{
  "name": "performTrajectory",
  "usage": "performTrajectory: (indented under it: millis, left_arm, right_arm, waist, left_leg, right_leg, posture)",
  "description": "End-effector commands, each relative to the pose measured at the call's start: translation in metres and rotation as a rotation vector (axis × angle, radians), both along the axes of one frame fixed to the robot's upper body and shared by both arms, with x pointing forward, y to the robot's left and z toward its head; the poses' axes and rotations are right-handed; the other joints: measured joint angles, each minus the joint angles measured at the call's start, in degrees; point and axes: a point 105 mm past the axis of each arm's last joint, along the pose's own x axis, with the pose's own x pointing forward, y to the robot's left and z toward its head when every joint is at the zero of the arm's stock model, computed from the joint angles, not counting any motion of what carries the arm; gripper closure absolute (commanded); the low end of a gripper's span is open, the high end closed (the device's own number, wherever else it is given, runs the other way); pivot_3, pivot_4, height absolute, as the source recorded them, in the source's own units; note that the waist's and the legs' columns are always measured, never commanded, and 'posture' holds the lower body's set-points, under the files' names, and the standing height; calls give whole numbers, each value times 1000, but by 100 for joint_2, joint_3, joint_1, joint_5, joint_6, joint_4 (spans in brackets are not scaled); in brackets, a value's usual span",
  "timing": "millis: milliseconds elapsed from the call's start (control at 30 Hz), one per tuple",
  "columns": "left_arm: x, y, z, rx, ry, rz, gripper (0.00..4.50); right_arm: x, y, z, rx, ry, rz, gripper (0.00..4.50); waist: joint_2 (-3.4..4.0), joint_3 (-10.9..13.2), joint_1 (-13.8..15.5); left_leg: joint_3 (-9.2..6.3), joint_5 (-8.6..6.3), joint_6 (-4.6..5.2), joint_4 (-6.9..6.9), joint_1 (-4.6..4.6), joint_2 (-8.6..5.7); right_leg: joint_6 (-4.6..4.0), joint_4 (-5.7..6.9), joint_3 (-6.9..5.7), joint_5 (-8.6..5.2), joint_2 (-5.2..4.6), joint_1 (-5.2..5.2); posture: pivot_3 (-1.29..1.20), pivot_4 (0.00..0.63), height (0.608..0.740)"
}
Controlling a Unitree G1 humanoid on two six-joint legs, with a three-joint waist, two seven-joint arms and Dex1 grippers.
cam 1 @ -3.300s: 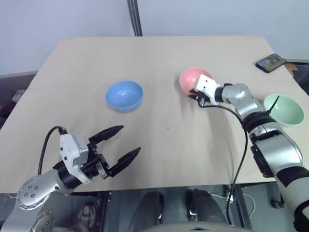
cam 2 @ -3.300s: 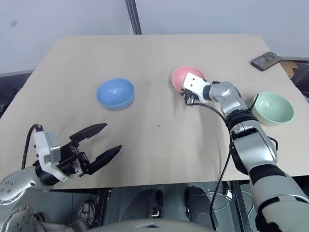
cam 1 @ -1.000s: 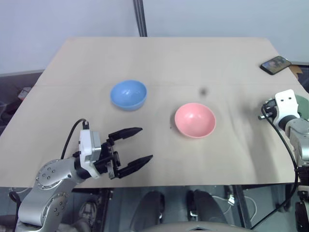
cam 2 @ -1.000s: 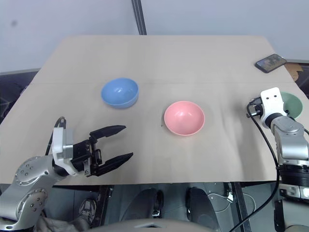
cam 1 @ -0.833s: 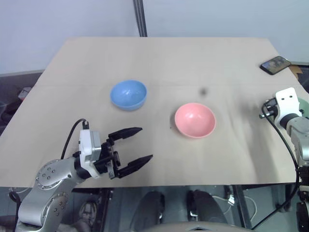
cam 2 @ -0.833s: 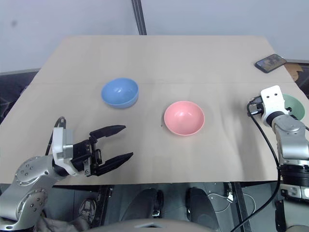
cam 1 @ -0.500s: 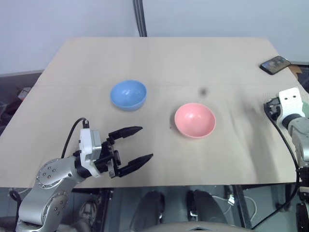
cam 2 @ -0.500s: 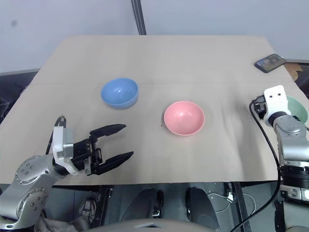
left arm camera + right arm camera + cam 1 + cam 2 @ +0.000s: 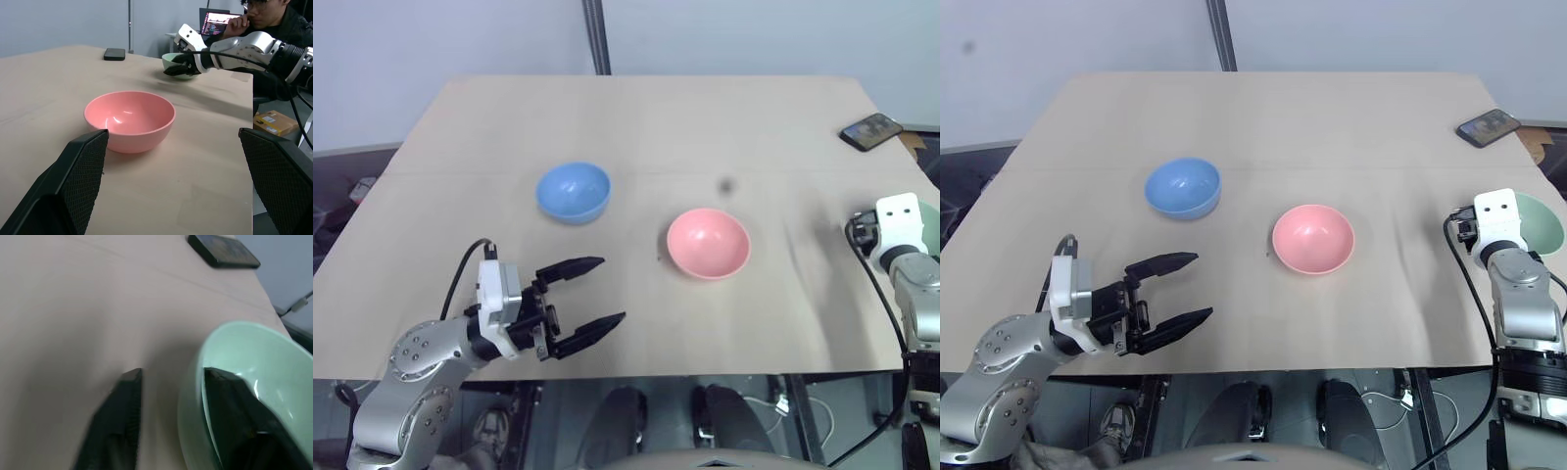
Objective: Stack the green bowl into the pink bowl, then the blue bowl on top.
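At the table's (image 9: 636, 117) right edge your right gripper (image 9: 168, 396) straddles the near wall of the green bowl (image 9: 254, 377) — one black finger inside the rim, the other outside against the tabletop. The jaws stand partly apart with the wall between them; I cannot tell whether they pinch it yet, so treat the bowl as not secured. That rim straddle looks like the right approach for a smooth, plain bowl, since a thin wall gives the fingers something to clamp.

Near the middle of the table sits the pink bowl (image 9: 708, 242), upright and empty, well apart from the green one — a sensible landing spot within reach of both arms. The blue bowl (image 9: 573, 191) waits upright farther back on the left, untouched, for the last step.

Your left gripper (image 9: 579, 305) hovers over the near edge, fingers spread wide and empty, pointing toward the pink bowl. A phone (image 9: 870, 129) lies at the far right corner, out of the way.
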Motion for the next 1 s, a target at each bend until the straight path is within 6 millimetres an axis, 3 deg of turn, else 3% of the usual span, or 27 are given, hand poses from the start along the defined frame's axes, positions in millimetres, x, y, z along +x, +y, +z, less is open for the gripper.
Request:
performTrajectory:
  millis: [33, 167, 267, 300, 367, 433, 533, 633, 800, 967, 1000]
  left_arm:
    - [-2, -2, 7, -2, -32, -11, 0]
    - [-3, -2, 6, -7, -32, -7, 0]
    - [-2, -1, 7, -22, -33, 14, 0]
    - [0, 1, 7, -32, -33, 30, 0]
    - [7, 7, 8, -56, -33, 95, 0]
    - [16, 14, 8, -69, -36, 171, 0]
    - [25, 25, 7, -69, -43, 255, 0]
    - [28, 27, 8, -76, -46, 279, 0]
    - [30, 27, 7, -76, -46, 297, 0]
    - [34, 29, 10, -73, -57, 325, 0]
    - [35, 29, 11, -76, -60, 333, 0]
  right_arm:
    - [3, -9, 24, -32, -75, -16, 4299]
    - [8, -6, 32, -77, -91, 19, 4414]
    - [15, 16, 47, -96, -154, 143, 4414]
    - [17, 35, 53, -55, -183, 248, 4414]
    - [5, 100, 66, 127, -214, 599, 4414]
    - [-30, 158, 78, 261, -184, 950, 4414]
    - [-68, 203, 94, 365, -153, 1228, 4414]
    - [-80, 220, 93, 346, -96, 1327, 4414]
    - [-82, 236, 69, 281, -18, 1402, 4414]
    - [-76, 237, 39, 191, 76, 1419, 4414]
    - [-76, 237, 38, 193, 77, 1421, 3690]
  waist:
    - [0, 0, -2]
    - [0, 0, -1]
    - [0, 0, -8]
    - [0, 0, -18]
    - [1, 1, -42]
    - [3, 2, -73]
    - [3, 2, -59]
    - [-1, 1, -7]
    - [-6, -1, 13]
    - [-5, -1, 10]
    - [-5, -1, 10]
  left_leg:
    - [0, 0, 0, 0, 0, 0]
    - [1, 0, 0, 0, -1, 0]
    - [2, 0, 1, 0, 0, 0]
    - [2, 0, 1, 0, 0, 1]
    - [4, 0, 1, 0, 3, 3]
    - [3, -1, 1, -1, 5, 17]
    - [-14, -1, 1, -2, 4, 21]
    - [-18, -2, 2, 5, 0, 14]
    - [-18, -7, 10, 34, -7, 3]
    - [-18, -6, 7, 34, -6, 6]
    - [-18, -6, 7, 34, -6, 6]
  right_leg:
    - [0, 0, 0, 0, 0, 0]
    - [0, 0, 1, 0, 1, -1]
    - [0, 0, 2, 0, 1, -1]
    - [0, 0, 2, 0, 1, -1]
    - [1, 1, 3, 0, 3, 0]
    - [1, 4, 4, 0, 13, 0]
    - [1, 10, -8, 0, 15, 0]
    - [1, 7, -12, 0, 3, 2]
    - [1, -1, -14, 0, -11, 10]
    - [-1, 5, -14, 0, -7, 8]
    - [-1, 5, -15, 0, -8, 7]
  posture:
    - [0, 150, 740]
    - [0, 150, 740]
    - [0, 150, 740]
    - [0, 150, 740]
    - [0, 150, 740]
    - [0, 150, 740]
    - [0, 150, 740]
    - [0, 150, 740]
    - [0, 150, 740]
    - [0, 150, 740]
    - [0, 150, 740]
